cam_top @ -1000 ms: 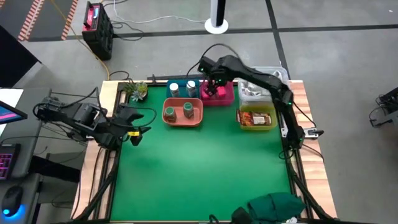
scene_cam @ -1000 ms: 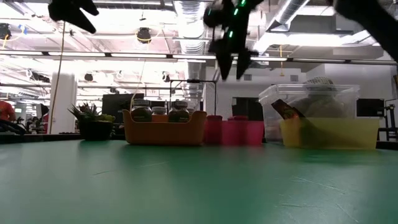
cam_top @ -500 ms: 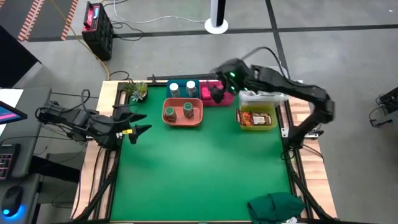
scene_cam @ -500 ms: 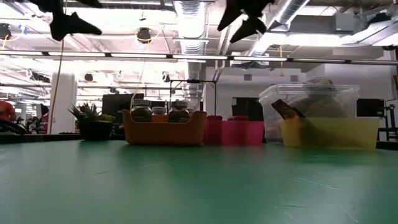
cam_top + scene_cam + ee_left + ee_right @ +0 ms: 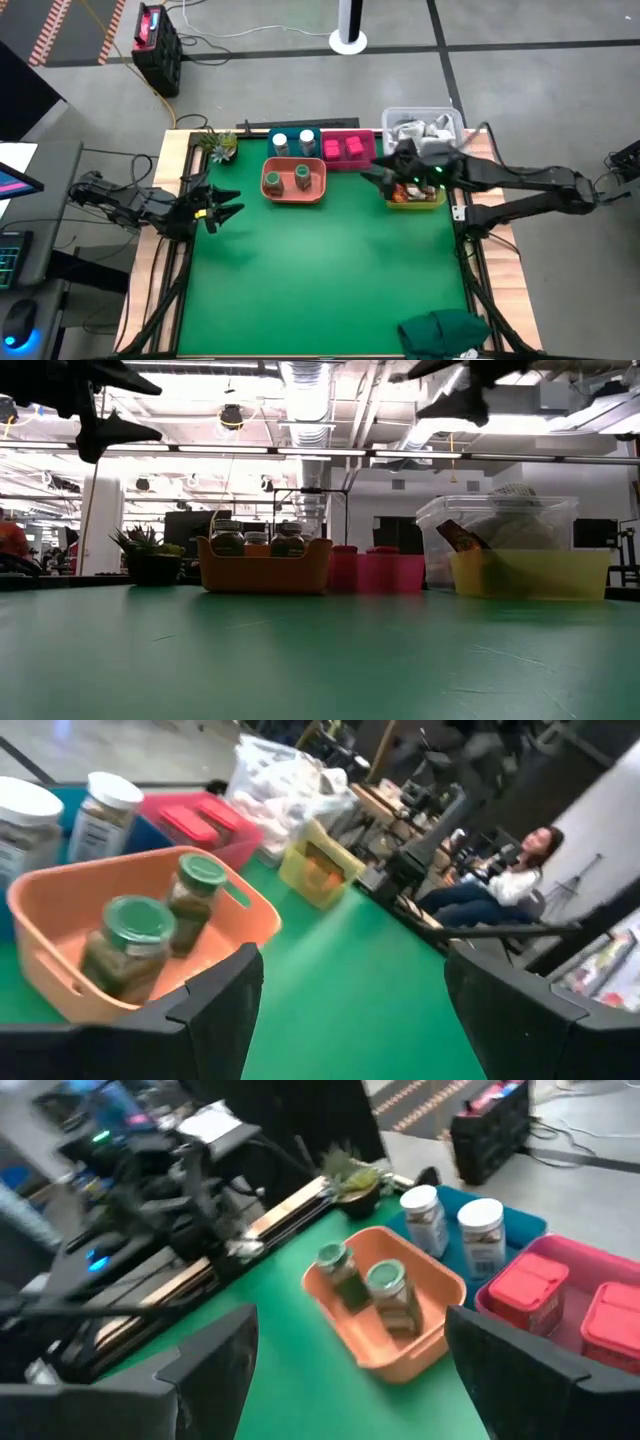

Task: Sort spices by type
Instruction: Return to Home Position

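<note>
The right tool [image 5: 376, 176] hangs wide and empty over the counter [image 5: 320, 270], with the sachets [image 5: 410, 194] in the yellow bin [image 5: 530, 575] beneath its wrist and the pink blocks [image 5: 343, 148] just ahead. The left tool [image 5: 232, 204], also wide and empty, faces the green jars [image 5: 291, 178] and the white-capped jars [image 5: 292, 142].

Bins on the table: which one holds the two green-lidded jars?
The orange bin. The blue bin behind it holds white-capped jars, and the pink bin holds red blocks.
</note>
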{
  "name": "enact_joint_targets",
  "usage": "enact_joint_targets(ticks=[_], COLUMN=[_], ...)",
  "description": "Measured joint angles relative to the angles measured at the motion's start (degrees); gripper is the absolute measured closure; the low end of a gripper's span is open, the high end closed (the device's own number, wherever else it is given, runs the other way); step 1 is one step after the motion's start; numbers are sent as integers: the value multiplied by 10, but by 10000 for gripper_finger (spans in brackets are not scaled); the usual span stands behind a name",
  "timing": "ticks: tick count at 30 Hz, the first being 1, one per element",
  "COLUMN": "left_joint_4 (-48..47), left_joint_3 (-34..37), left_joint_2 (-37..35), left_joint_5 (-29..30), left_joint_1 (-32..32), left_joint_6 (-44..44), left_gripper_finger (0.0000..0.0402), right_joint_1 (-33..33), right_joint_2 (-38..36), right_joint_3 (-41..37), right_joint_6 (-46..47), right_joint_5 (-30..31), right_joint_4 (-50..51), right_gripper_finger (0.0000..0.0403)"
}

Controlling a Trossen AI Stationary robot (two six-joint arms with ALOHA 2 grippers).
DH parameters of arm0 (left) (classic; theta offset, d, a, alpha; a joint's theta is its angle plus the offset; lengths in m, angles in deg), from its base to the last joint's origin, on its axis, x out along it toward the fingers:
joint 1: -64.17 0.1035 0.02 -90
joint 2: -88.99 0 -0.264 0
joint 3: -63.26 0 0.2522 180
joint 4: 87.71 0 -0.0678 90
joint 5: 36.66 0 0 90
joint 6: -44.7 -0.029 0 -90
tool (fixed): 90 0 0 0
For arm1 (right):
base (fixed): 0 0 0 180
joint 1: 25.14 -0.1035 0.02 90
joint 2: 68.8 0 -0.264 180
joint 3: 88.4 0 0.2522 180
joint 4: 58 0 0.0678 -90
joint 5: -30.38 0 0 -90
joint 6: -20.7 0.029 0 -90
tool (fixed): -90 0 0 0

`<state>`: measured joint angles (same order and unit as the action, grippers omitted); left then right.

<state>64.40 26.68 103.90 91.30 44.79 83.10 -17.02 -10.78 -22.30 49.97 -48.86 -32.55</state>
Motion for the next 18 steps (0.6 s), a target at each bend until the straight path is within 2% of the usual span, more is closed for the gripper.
enact_joint_targets(ticks=[6, 11, 14, 18], left_joint_4=[0, -8, -34, -50], left_joint_3=[3, 3, 3, 3], left_joint_2=[-12, -12, -12, -9], left_joint_5=[56, 60, 60, 60], left_joint_1=[0, 0, 0, 0], left_joint_6=[-55, -86, -79, -23], left_gripper_finger=[127, 131, 131, 131], right_joint_1=[-18, -14, -12, -12], right_joint_2=[-112, -202, -244, -288], right_joint_3=[-111, -217, -263, -305], right_joint_6=[-9, 7, 7, 5], right_joint_5=[11, 11, 12, 11], right_joint_4=[-31, -127, -162, -175], right_gripper_finger=[58, 58, 58, 58])
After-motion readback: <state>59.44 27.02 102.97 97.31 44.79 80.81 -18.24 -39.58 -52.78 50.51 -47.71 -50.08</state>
